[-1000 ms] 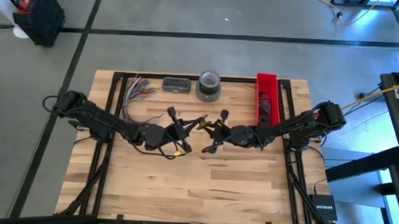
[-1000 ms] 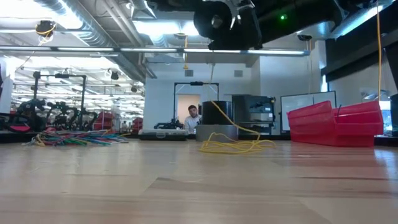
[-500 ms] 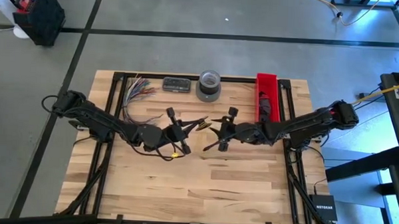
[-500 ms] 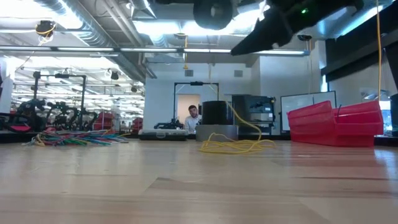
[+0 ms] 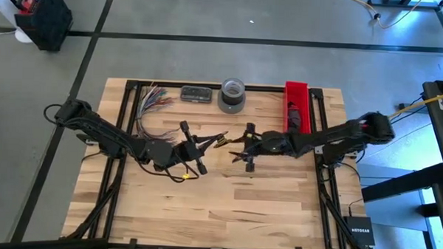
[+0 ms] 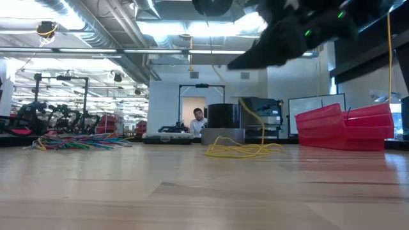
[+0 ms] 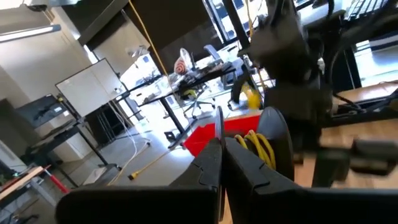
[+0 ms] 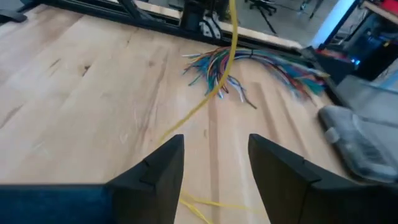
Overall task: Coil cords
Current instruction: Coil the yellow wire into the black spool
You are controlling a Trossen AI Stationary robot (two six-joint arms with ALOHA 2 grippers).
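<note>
Near the middle of the table (image 5: 226, 206) I have both grippers raised and facing each other, with a yellow cord (image 6: 243, 150) between them; part of it lies in a loose heap on the wood in front of the grey tape roll (image 5: 232, 95). The left gripper (image 5: 204, 149) is clenched, its fingers (image 7: 214, 165) pressed together, with yellow loops (image 7: 260, 146) of the cord showing just past them; whether it actually pinches the cord I cannot tell. The right gripper (image 5: 243, 149) is released, its two fingers (image 8: 158, 168) spread apart, and the cord (image 8: 205, 102) runs across the board beyond the gap, toward the fan of coloured wires (image 8: 249, 65). Compared with half a second ago, my right arm has pulled in and rolled, so its fingers now point down-table rather than up, and the left gripper has risen slightly. The red bin (image 5: 297, 109) stands at the far right edge.
</note>
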